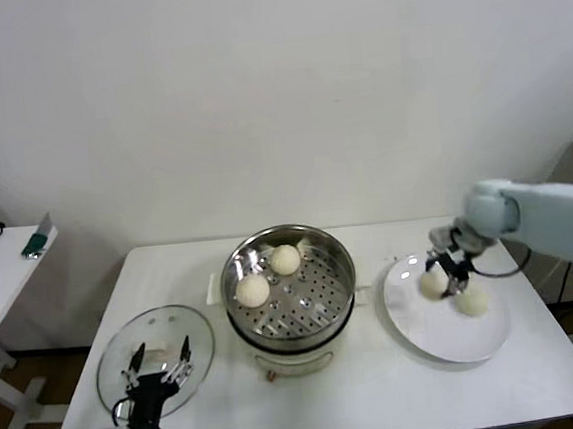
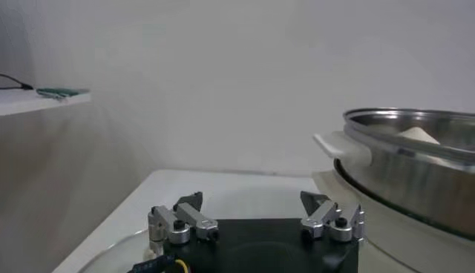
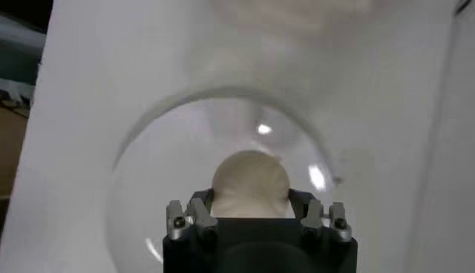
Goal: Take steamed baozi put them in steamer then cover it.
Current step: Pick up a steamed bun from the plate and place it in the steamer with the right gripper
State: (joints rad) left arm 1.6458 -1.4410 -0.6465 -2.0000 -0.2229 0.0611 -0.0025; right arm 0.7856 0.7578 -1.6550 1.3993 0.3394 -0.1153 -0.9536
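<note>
White wall stands behind a white counter [image 1: 363, 399] that carries everything, with a second white side surface [image 1: 1, 275] off to the robot's left. At the middle of the counter sits the steamer [image 1: 305, 308], a shiny steel basket with a perforated floor on a white cooker base; two steamed baozi [image 1: 253, 291] lie inside it toward the far left of the basket, near each other. To the robot's right of the steamer lies a flat white plate [image 1: 448, 336] holding the other two buns, one nearer the steamer than the other. To the robot's left of the steamer the cover [image 1: 176, 330] lies flat on the counter, apart from the steamer. The right gripper [image 1: 444, 276] reaches over the plate, its jaws parted and set on either side of the nearer-to-steamer bun [image 3: 249, 183]; whether they press it yet I cannot tell. The left gripper [image 1: 160, 369] hangs over the near part of the cover, jaws spread wide and holding nothing.
</note>
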